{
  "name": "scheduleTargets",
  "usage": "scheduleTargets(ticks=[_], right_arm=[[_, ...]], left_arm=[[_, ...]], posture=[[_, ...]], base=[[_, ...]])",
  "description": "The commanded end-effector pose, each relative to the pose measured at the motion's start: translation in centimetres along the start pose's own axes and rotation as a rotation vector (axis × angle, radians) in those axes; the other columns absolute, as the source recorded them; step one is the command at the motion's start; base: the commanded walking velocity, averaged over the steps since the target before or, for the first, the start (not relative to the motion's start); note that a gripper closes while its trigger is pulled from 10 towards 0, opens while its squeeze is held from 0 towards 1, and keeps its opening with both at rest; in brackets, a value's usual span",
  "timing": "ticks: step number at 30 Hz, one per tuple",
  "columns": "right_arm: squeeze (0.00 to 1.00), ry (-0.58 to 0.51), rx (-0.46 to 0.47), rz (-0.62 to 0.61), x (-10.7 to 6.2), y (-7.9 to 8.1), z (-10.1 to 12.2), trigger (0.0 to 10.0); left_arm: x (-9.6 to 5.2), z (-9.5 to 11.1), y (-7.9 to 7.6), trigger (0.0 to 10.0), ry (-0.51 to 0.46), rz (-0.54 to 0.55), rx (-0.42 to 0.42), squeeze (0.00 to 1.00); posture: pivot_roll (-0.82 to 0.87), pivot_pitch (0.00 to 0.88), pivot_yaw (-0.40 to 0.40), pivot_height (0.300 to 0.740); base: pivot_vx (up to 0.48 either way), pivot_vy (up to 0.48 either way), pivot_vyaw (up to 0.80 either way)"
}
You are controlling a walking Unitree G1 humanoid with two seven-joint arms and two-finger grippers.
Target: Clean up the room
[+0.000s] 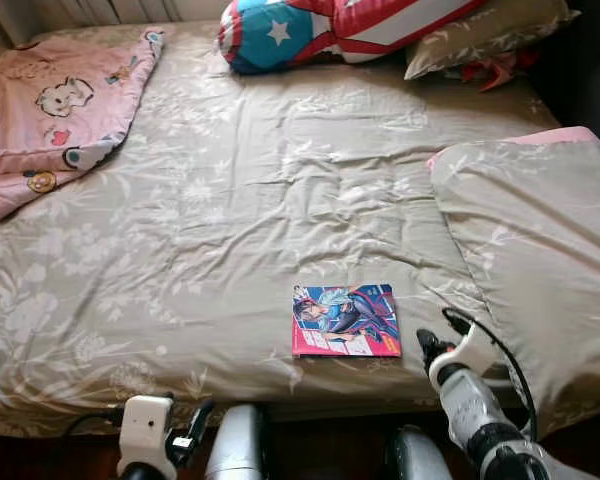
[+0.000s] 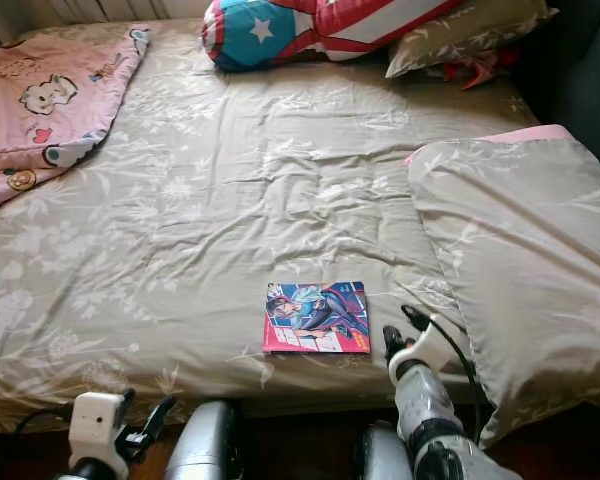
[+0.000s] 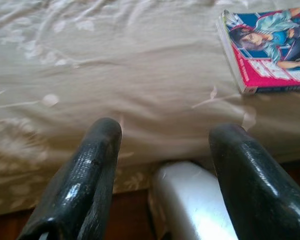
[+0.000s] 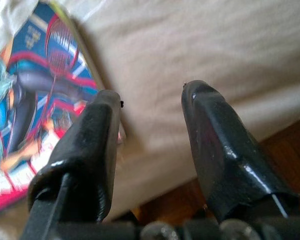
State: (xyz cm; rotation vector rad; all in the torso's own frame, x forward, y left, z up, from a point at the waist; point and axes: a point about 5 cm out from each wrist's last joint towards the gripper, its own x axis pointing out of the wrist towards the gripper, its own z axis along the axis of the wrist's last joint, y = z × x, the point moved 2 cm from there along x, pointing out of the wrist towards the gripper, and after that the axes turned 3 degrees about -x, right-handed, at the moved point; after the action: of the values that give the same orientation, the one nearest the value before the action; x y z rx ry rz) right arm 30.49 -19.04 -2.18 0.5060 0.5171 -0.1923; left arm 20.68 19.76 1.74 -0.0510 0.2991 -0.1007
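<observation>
Cut off at the left edge of the head view: pink cartoon blanket (image 1: 50, 100). Cropped along the top edge: star-and-stripe cushion (image 1: 320, 28) and floral pillow (image 1: 485, 35). Half hidden under that pillow, upper right: a red item (image 1: 495, 68), too tucked away to identify. Cut by the right edge: folded duvet (image 1: 540, 260). Blurred and cropped at the left of the right wrist view: comic book (image 4: 30, 115), cover lettering unreadable.

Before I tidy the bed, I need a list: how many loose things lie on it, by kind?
Pillows: 2 (star-and-stripes pillow, beige pillow)
Blankets: 2 (pink blanket, folded duvet)
Books: 1 (comic book)
Total: 5
</observation>
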Motion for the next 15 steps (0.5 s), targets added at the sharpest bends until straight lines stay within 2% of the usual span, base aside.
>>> scheduleTargets(ticks=[1, 2, 3, 4, 7, 9, 11, 15], right_arm=[[0.0, 0.0, -0.055, 0.028, -0.4, -0.2, -1.0, 10.0], [0.0, 0.0, -0.055, 0.028, -0.4, -0.2, -1.0, 10.0], [0.0, 0.019, -0.148, 0.051, -1.0, -0.7, -2.4, 10.0], [0.0, 0.028, -0.176, 0.055, -1.3, -1.0, -3.0, 10.0], [0.0, 0.047, -0.178, 0.05, -2.0, -1.8, -4.2, 10.0], [0.0, 0.082, -0.185, 0.017, -2.7, -2.9, -5.4, 10.0], [0.0, 0.116, -0.188, -0.004, -3.2, -3.6, -6.5, 10.0], [0.0, 0.166, -0.22, -0.022, -3.8, -3.9, -7.9, 10.0]], left_arm=[[0.3, -1.1, 0.8, 10.0, 0.038, 0.047, -0.033, 0.0], [0.3, -1.1, 0.8, 10.0, 0.038, 0.047, -0.033, 0.0], [1.2, -1.3, 1.2, 10.0, 0.041, 0.076, -0.071, 0.0], [1.7, -1.4, 1.3, 10.0, 0.042, 0.086, -0.087, 0.0], [2.5, -1.6, 1.4, 10.0, 0.051, 0.103, -0.106, 0.0], [4.1, -2.0, 1.4, 10.0, 0.078, 0.108, -0.115, 0.0], [4.9, -2.4, 1.2, 10.0, 0.104, 0.096, -0.115, 0.0], [5.9, -2.9, 0.8, 10.0, 0.147, 0.084, -0.106, 0.0]], posture=[[0.14, 0.16, 0.013, 0.641], [0.14, 0.16, 0.013, 0.641], [0.12, 0.138, 0.007, 0.646], [0.11, 0.126, 0.004, 0.651], [0.09, 0.101, 0.0, 0.661], [0.07, 0.056, -0.003, 0.681], [0.05, 0.032, -0.004, 0.696], [0.04, 0.0, -0.009, 0.726]], base=[[0.0, 0.0, 0.0], [0.0, 0.0, 0.0], [0.0, 0.0, 0.0], [0.0, 0.0, 0.0], [0.0, 0.0, 0.0], [0.0, 0.0, 0.0], [0.0, 0.0, 0.0], [0.0, 0.0, 0.0]])
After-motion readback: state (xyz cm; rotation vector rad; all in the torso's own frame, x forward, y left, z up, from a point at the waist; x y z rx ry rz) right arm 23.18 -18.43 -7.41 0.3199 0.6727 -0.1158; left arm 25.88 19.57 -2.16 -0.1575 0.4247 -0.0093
